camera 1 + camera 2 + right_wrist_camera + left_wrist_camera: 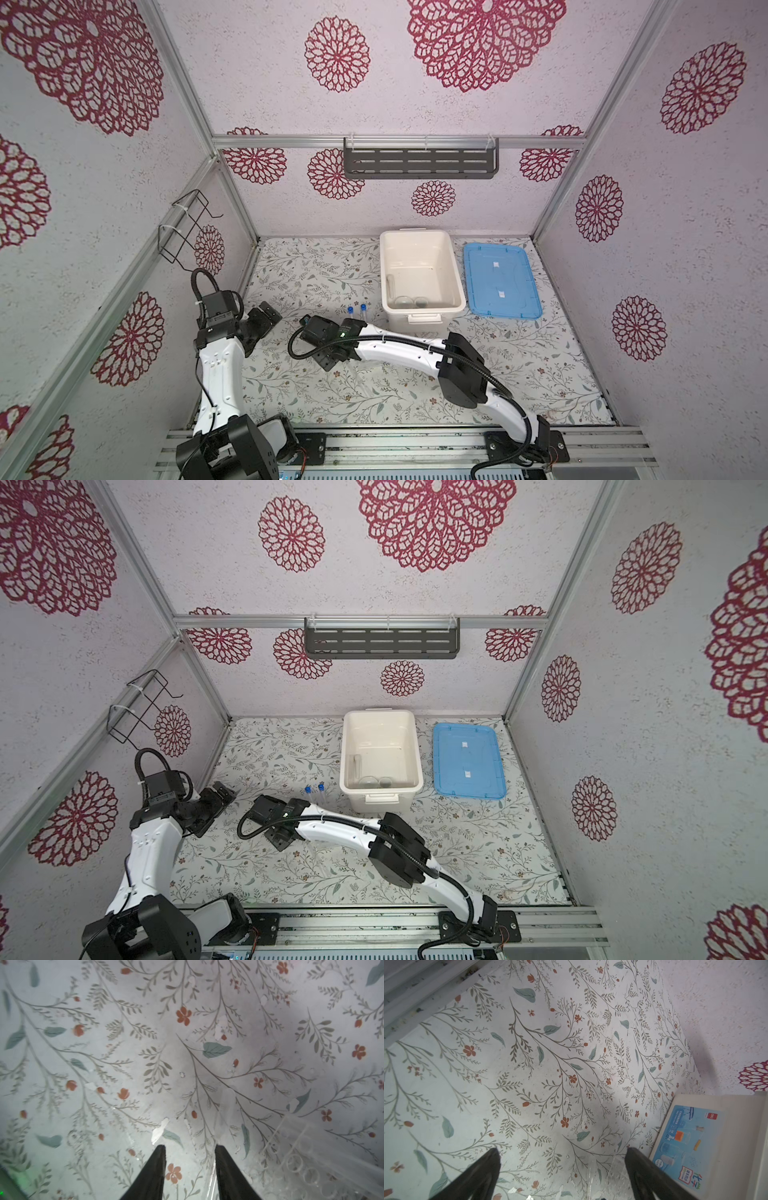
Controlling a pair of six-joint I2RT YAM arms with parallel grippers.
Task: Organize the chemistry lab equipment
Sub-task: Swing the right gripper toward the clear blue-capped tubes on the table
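Clear plastic with round holes, the tube stand (297, 1159) lies just beside the right gripper (190, 1147) in the right wrist view. It sits on the outer side of one finger, not between the jaws. Those jaws stand parted, with the floral mat (187, 1053) and a clear tube or rod lying on it showing in the gap, and they hold nothing.

In both top views the right arm stretches across the middle. The blue-capped tubes (363, 308) stand upright just behind its wrist. Their lower parts are hidden by the arm, so what they sit in cannot be told.

The left gripper (562, 1150) hangs over the mat with its jaws spread wide and empty. A bit of clear plastic shows low between its fingers, too faint to name. The labelled side of the white tub (737, 1136) lies just beyond one finger.

Inside the tub, at its near end, the white bowl (403, 302) and the smaller dish (422, 302) rest side by side. The pestle (390, 284) lies along the left wall. A blue lid (500, 282) lies flat to the right of the tub.
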